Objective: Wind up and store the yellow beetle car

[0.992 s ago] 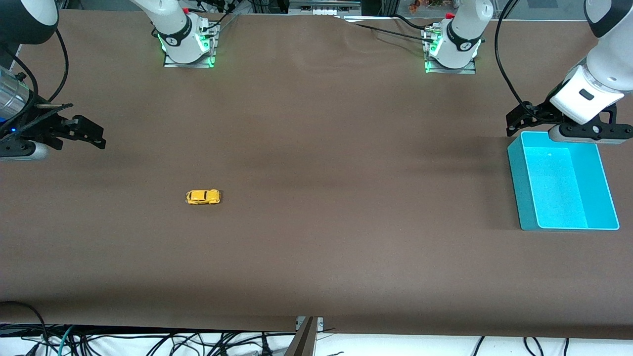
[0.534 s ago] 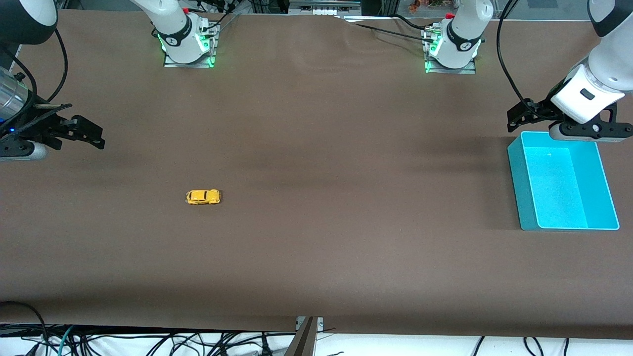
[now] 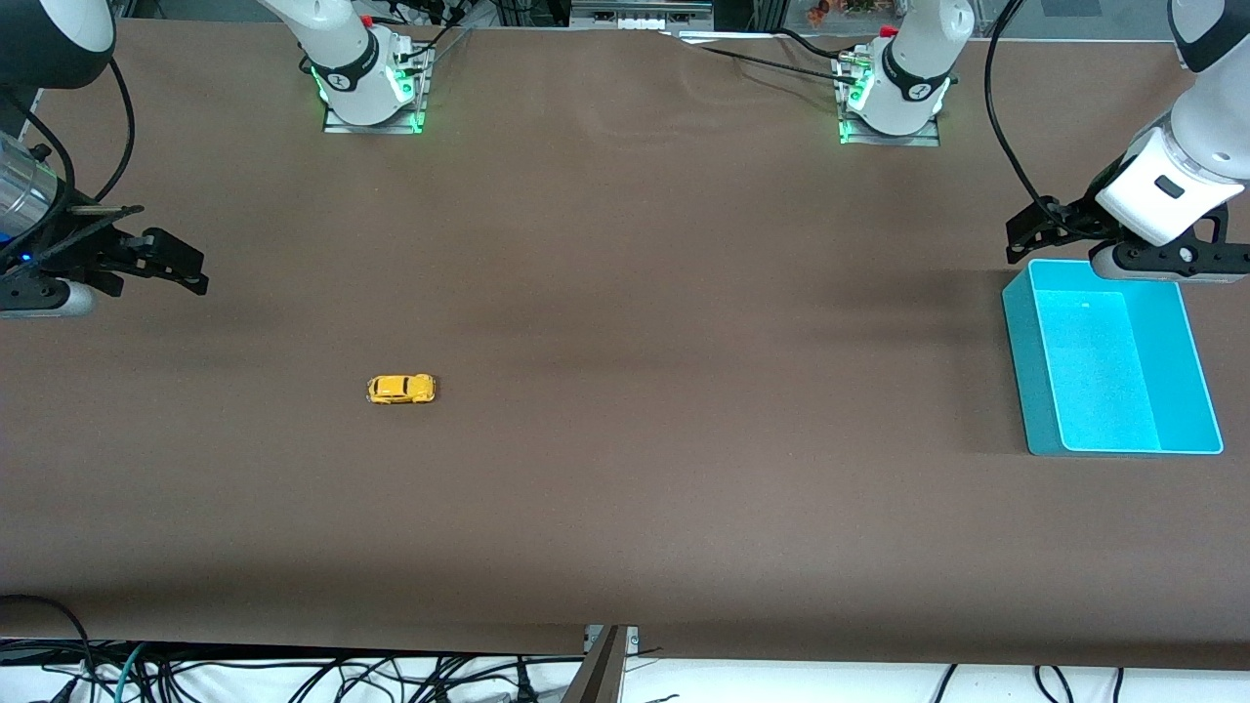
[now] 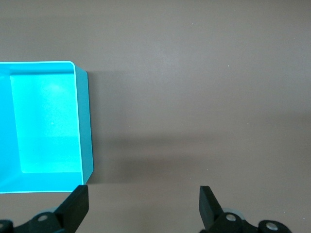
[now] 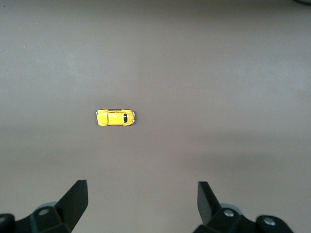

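1. Yellow beetle car [image 3: 401, 389]: one tiny toy, upright on its wheels on the brown table [image 3: 625, 508], lying lengthwise along the table. It sits toward the right arm's end, well apart from everything else. Nothing touches it. Also seen in the right wrist view [image 5: 115, 117], whole and unobstructed.

2. Turquoise bin [image 3: 1035, 391]: one open rectangular tray at the left arm's end of the table, well apart from the car. Its inside shows no contents. Also seen in the left wrist view [image 4: 85, 126].

3. Right pincer [image 3: 171, 268]: held in the air over the table edge at the right arm's end, fingers spread wide, holding nothing. The car lies some way off from it.

4. Left pincer [image 3: 1060, 229]: held in the air over the bin's rim on the side toward the arm bases, fingers spread wide, holding nothing. This arm appears to wait.

5. Step in hand (judgement): the opening approach; the car is neither wound nor stored.

6. Next move (judgement): the right pincer should travel over the car, descend, and close across its narrow body. The toy is very small, so centring matters; a wheeled toy may roll if nudged off-centre.
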You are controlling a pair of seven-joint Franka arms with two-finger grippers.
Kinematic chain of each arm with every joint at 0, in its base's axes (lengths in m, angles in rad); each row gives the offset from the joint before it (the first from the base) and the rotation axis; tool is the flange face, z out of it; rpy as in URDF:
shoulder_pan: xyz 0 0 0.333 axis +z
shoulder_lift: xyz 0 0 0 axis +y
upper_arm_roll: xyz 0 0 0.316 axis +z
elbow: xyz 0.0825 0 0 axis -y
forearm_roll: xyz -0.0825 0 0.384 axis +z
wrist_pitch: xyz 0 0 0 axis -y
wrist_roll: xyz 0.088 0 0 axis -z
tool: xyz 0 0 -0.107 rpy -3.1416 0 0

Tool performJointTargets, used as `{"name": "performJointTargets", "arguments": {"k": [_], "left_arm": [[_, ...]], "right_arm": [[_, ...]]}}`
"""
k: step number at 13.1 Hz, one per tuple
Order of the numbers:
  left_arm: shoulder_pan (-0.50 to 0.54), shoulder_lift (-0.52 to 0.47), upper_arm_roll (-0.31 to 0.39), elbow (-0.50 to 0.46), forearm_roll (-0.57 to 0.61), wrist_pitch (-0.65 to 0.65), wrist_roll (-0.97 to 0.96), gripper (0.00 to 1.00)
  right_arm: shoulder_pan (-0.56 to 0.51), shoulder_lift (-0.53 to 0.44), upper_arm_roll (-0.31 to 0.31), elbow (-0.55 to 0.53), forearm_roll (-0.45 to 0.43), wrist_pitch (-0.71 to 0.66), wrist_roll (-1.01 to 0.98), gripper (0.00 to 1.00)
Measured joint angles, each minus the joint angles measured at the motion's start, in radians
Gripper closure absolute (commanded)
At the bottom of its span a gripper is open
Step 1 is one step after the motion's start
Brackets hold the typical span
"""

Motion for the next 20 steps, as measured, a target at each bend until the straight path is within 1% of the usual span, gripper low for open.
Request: {"name": "performJointTargets", "arguments": {"k": [3, 5, 7, 8, 10, 13, 15, 17, 20], "left_arm": [[0.0, 0.0, 0.0, 0.001, 0.0, -0.001, 0.0, 0.0], [0.0, 0.0, -0.001, 0.002, 0.0, -0.001, 0.0, 0.0], [0.0, 0.0, -0.001, 0.002, 0.0, -0.004, 0.0, 0.0], [0.0, 0.0, -0.001, 0.002, 0.0, -0.005, 0.0, 0.0], [0.0, 0.001, 0.0, 0.002, 0.0, -0.005, 0.0, 0.0], [0.0, 0.001, 0.0, 0.002, 0.0, -0.006, 0.0, 0.0], [0.0, 0.002, 0.0, 0.003, 0.0, -0.006, 0.0, 0.0], [0.0, 0.002, 0.0, 0.003, 0.0, -0.007, 0.0, 0.0], [0.0, 0.002, 0.0, 0.003, 0.0, -0.012, 0.0, 0.0]], "right_arm": [[0.008, 0.028, 0.009, -0.001, 0.0, -0.02, 0.006, 0.0], [0.039, 0.05, 0.014, -0.002, 0.0, -0.105, 0.006, 0.0], [0.08, 0.068, 0.016, -0.002, -0.001, -0.139, 0.002, 0.0], [0.097, 0.083, 0.017, -0.002, -0.007, -0.139, -0.029, 0.0], [0.126, 0.124, 0.019, -0.003, -0.042, -0.114, -0.201, 0.0], [0.153, 0.205, 0.02, -0.006, -0.062, -0.024, -0.479, 0.0], [0.155, 0.253, 0.02, -0.032, -0.062, 0.08, -0.667, 0.0], [0.155, 0.28, 0.019, -0.094, -0.062, 0.195, -0.796, 0.0], [0.157, 0.288, 0.021, -0.213, -0.062, 0.385, -0.957, 0.0]]}}
